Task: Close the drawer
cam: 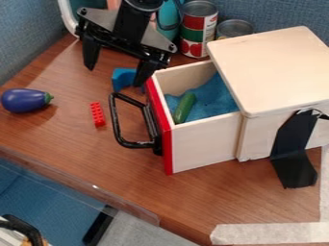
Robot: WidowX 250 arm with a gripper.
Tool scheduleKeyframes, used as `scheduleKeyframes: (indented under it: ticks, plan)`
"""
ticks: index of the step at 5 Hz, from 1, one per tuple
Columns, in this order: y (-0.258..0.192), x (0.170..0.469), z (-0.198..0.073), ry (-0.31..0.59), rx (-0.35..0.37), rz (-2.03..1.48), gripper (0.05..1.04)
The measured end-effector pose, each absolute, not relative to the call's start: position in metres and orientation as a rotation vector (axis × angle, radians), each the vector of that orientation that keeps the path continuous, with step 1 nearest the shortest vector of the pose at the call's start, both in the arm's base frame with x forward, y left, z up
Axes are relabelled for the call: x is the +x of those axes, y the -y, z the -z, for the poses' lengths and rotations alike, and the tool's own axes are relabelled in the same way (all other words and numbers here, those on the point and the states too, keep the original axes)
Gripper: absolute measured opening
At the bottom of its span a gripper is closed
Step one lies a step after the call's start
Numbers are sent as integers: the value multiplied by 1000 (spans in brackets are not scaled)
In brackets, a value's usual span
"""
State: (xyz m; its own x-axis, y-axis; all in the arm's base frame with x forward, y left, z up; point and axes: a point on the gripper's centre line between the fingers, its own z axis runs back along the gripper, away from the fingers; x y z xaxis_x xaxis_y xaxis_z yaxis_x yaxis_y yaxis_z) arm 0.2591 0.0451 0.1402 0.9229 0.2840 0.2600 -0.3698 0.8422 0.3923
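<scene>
The black gripper [117,72] hangs at the upper left of the camera view, open, its two fingers spread wide with nothing between them. Its right finger is near the back left corner of the drawer. The wooden drawer [202,144] with a red front [160,129] stands pulled out to the left from its wooden box [276,72]. A black handle [117,122] juts from the red front. Inside the drawer lie a blue cloth [215,98] and a green cucumber-like toy [184,107].
A blue block [122,79] lies behind the handle, and a red brick [97,114] and purple eggplant [24,100] lie to its left. Cans [198,29] stand at the back. Black tape [294,149] holds the box's side. The table edge [77,185] runs along the front left.
</scene>
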Motion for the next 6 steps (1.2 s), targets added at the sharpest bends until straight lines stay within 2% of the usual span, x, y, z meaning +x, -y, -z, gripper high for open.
scheduleKeyframes:
  ticks: [1, 2, 4, 5, 6]
  plan:
    - [-45, 257, -134, 170, 454, -336, 999]
    - [-58, 252, -138, 186, 413, -315, 999]
    - [-76, 236, -144, 268, 356, -147, 999]
    - [-84, 224, -143, 271, 369, 9, 999]
    - [-87, 217, -135, 219, 359, 184, 999]
